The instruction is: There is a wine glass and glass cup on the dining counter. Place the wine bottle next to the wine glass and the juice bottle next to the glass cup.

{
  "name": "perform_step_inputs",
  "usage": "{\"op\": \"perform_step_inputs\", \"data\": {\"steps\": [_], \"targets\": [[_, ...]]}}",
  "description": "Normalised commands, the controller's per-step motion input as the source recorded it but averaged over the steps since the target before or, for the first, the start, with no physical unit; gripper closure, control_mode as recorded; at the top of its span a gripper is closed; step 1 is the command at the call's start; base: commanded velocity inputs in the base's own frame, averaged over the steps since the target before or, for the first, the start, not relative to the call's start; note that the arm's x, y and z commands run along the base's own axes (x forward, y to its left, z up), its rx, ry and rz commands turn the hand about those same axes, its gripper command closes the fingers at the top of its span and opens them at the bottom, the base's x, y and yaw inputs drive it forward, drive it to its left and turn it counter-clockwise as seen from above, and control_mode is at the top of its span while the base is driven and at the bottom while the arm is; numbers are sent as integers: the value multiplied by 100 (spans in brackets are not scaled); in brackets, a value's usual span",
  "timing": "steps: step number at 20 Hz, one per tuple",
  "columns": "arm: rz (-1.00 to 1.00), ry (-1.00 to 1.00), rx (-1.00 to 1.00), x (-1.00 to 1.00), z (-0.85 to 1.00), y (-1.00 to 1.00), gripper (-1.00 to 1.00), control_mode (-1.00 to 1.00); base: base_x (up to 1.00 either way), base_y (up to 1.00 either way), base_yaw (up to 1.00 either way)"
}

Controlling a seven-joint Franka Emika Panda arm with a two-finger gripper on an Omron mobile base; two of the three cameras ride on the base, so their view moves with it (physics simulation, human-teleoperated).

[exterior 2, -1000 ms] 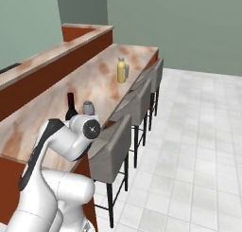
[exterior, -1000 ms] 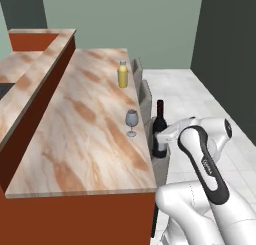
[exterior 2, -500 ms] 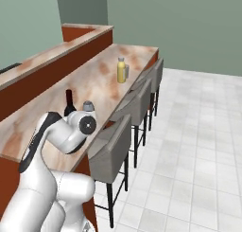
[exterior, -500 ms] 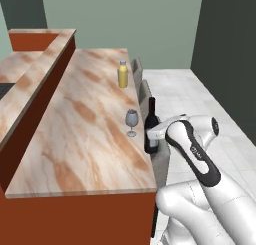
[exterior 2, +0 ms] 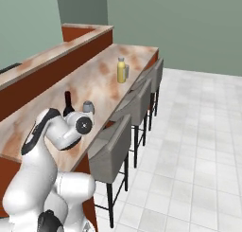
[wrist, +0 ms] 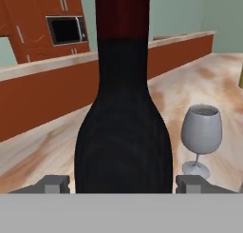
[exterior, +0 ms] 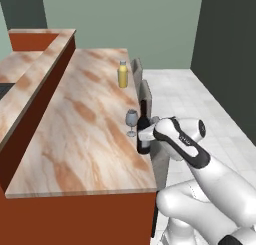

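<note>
— Which step?
— Placing the wine bottle (exterior: 143,126): it stands upright on the dining counter (exterior: 85,134), just beside the wine glass (exterior: 131,118), the gripper (wrist: 122,183) holding it.
— Next?
— Release; then the juice bottle (exterior: 122,74) needs fetching.

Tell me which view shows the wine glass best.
The hand view: the wine glass shows large, with bowl, stem and foot clear. The left base view shows it small but whole; in the right base view the arm hides its stem.
</note>
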Motion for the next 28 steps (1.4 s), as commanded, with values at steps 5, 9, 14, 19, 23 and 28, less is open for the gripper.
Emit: {"op": "perform_step_inputs", "data": {"steps": [5, 9, 14, 19, 23, 28], "targets": [[0, 0, 0, 18, -26, 10, 100, -100, 0, 0, 0], [0, 0, -1, 21, -15, 6, 100, -100, 0, 0, 0], [0, 0, -1, 23, -13, 0, 100, -100, 0, 0, 0], [0, 0, -4, 18, -12, 0, 100, -100, 0, 0, 0], [0, 0, -5, 16, -11, 0, 100, -100, 0, 0, 0], [0, -2, -1, 23, -5, 0, 100, -100, 0, 0, 0]]}}
